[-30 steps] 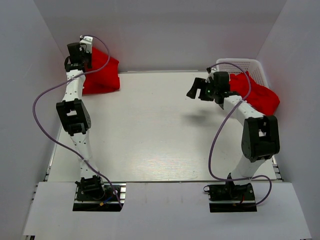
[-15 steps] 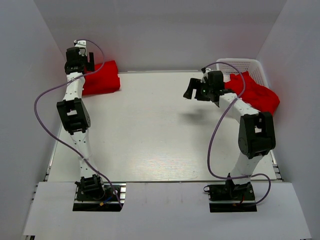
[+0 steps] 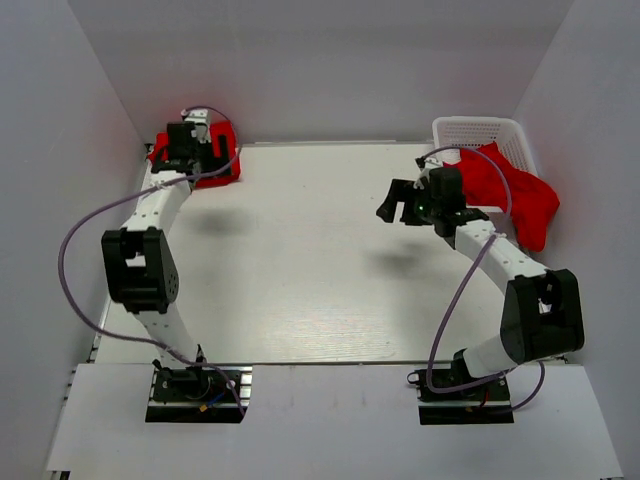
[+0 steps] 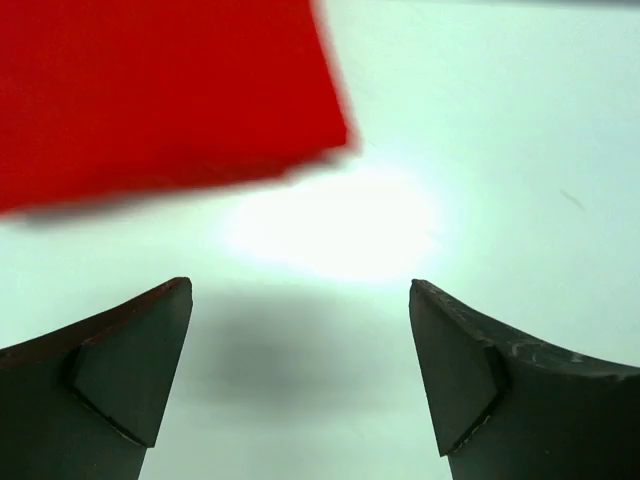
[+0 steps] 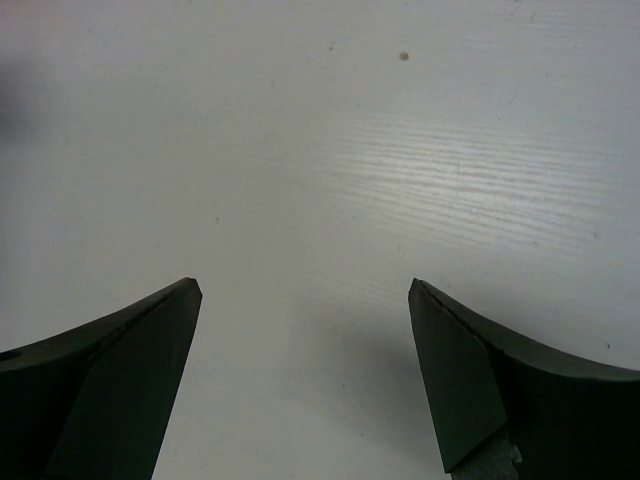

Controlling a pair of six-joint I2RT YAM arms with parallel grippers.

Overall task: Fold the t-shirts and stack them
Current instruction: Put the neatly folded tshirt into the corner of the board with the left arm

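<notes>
A folded red t-shirt (image 3: pixel 228 166) lies in the far left corner of the table, partly hidden under my left gripper (image 3: pixel 197 158). In the left wrist view its flat red edge (image 4: pixel 160 90) lies ahead of my open left gripper (image 4: pixel 300 370), which holds nothing and hangs over bare table. A heap of unfolded red t-shirts (image 3: pixel 515 190) spills out of the white basket (image 3: pixel 478 129) at the far right. My right gripper (image 3: pixel 393 206) hovers left of that heap. In its own view the right gripper (image 5: pixel 305 370) is open over bare table.
White walls enclose the table on the left, back and right. Purple cables loop off both arms. The table's white surface (image 3: pixel 300 260) stretches between the two arms.
My left gripper has opened and let go of the red t-shirt, which now lies flat in the corner; the gripper drew back toward the right. The right gripper came slightly nearer, still open.
</notes>
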